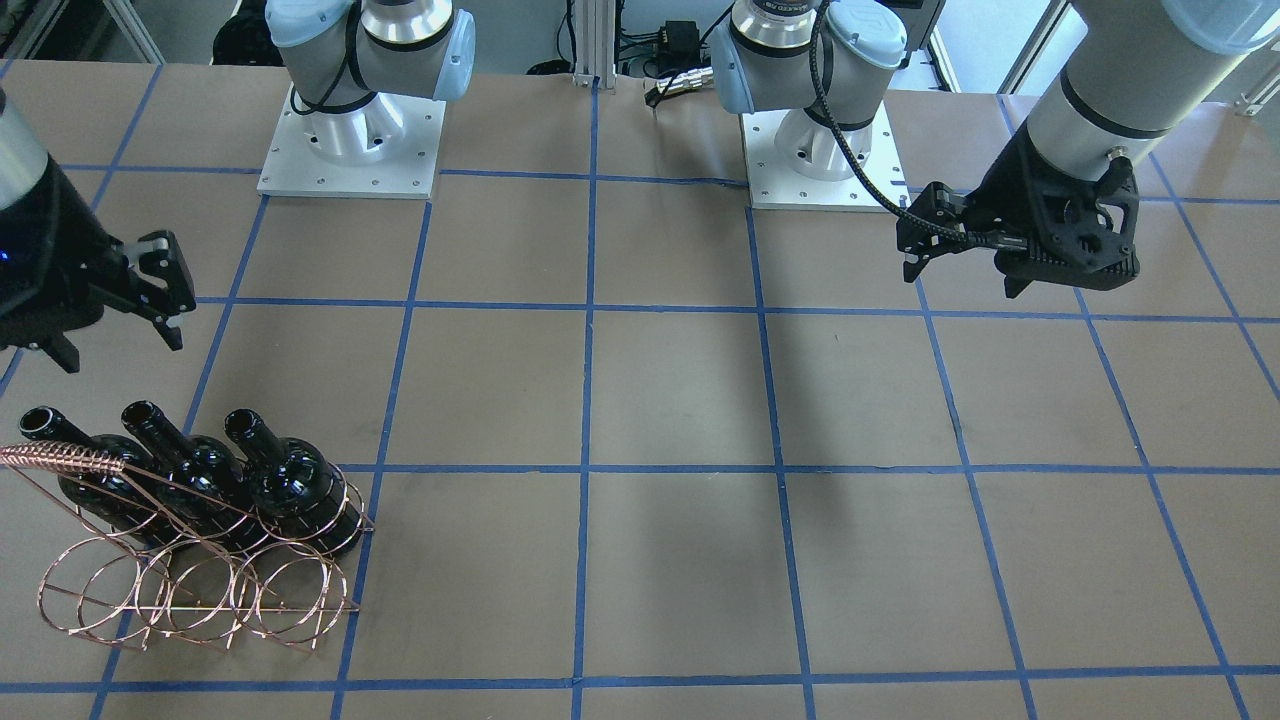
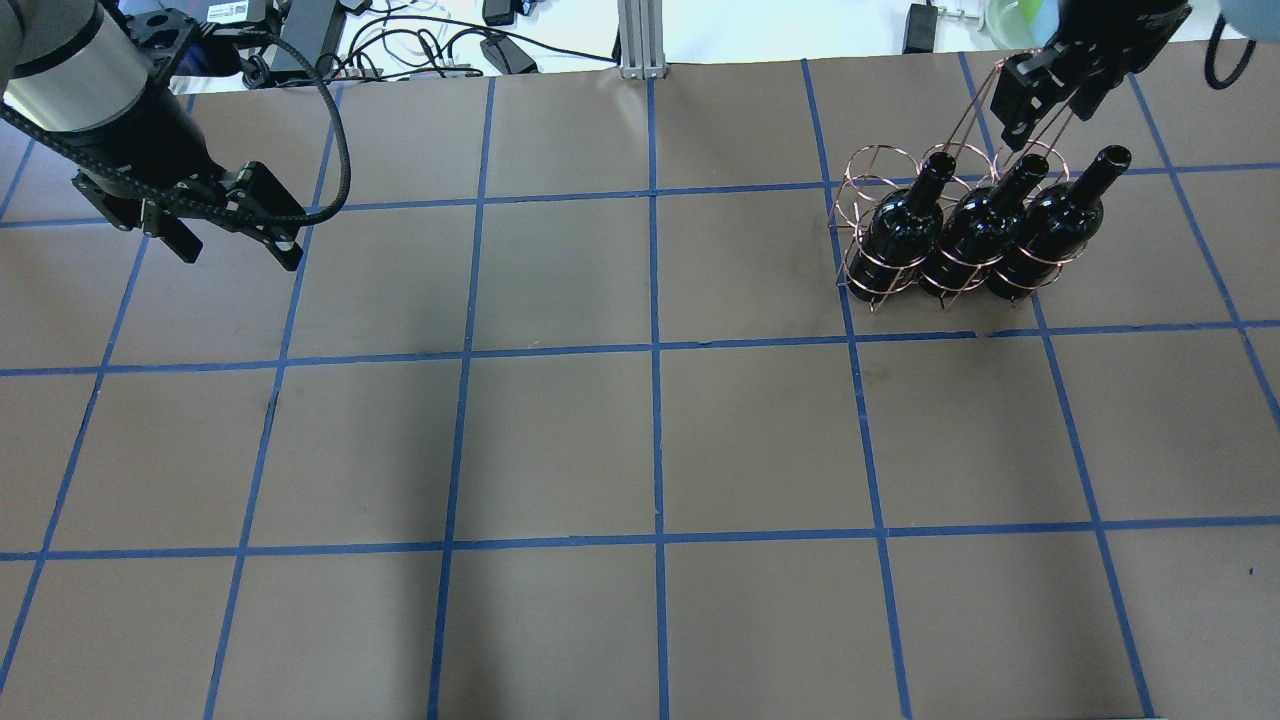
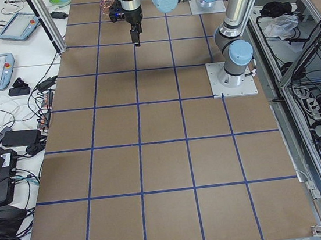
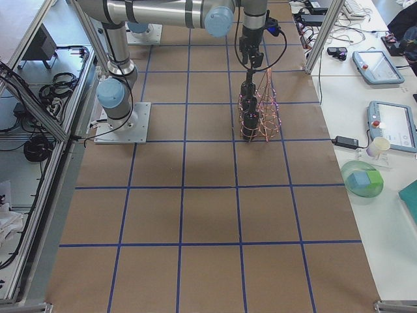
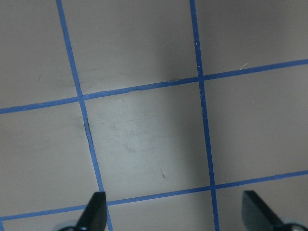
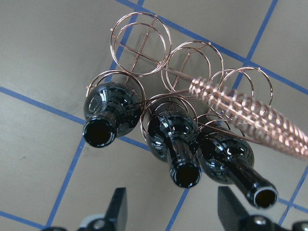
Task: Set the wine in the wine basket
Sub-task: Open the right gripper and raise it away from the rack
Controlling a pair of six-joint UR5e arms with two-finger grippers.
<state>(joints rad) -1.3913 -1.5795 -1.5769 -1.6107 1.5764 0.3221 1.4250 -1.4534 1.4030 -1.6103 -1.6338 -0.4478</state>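
Wine [image 6: 174,137] sat just beyond the spread, empty fingers [image 6: 118,208] of the right gripper [image 6: 174,211], slanted in the wine basket [image 6: 255,113] between two like bottles [image 6: 108,108]. Its glass looked heavy, slippery, fragile; the neck [image 6: 185,161] seemed best to hold. The left gripper [image 5: 173,214] was spread too.

Three wine bottles [image 2: 897,230] [image 2: 975,235] [image 2: 1050,235] are counted, and one wine basket [image 6: 240,102]. Two arms [image 1: 1110,90] [image 1: 20,170] are seen, with one tool on each: the left tool [image 2: 238,255] and the right tool [image 2: 1040,115]. One bench [image 2: 560,440] is counted.
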